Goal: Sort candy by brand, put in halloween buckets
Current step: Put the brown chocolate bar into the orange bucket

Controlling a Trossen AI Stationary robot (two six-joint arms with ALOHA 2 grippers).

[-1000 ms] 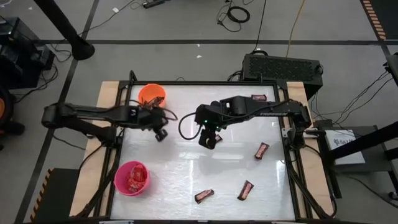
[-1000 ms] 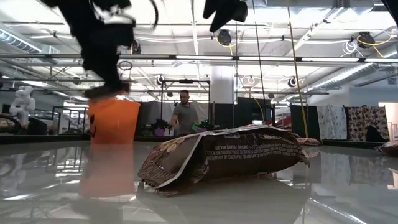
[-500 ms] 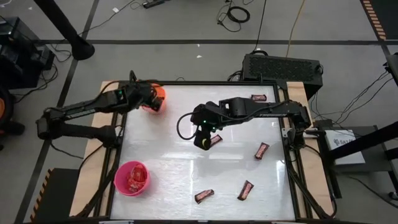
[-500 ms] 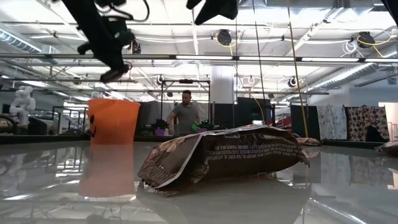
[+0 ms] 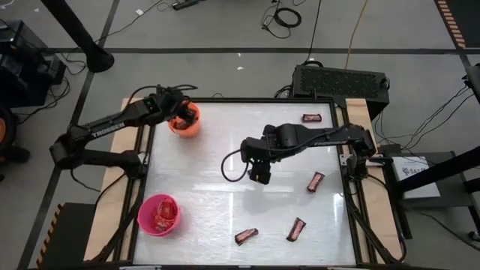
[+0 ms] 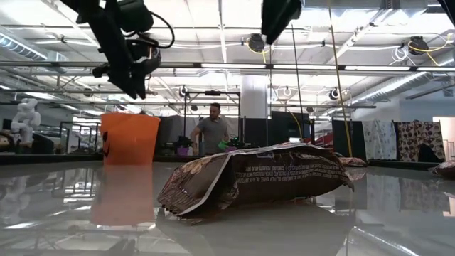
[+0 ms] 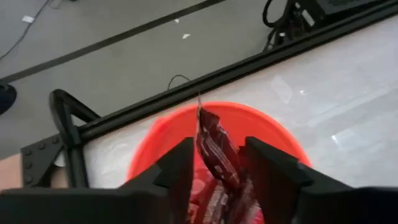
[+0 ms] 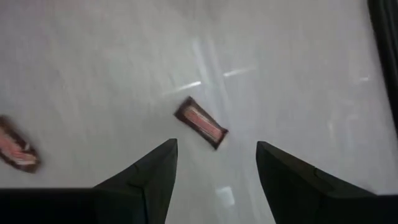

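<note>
Candy bar (image 7: 216,149), dark red, glossy, crinkled, stood on end between parted left gripper (image 7: 217,167) fingers above orange bucket (image 7: 160,134), grip uncertain. Right gripper (image 5: 259,173) hovered open, empty, mid-table; dark brown bars (image 5: 316,181) lay scattered nearby.

The orange bucket (image 5: 184,120) stands upright at the desk's far left corner, red bars inside; one red bar (image 7: 216,149) hangs on end over its mouth between the left hand's (image 7: 216,167) fingers; the pink bucket (image 5: 159,214) stands upright near the left front, red wrappers in it; dark bars (image 5: 316,181) lie flat on the right half, well apart, five in all.
</note>
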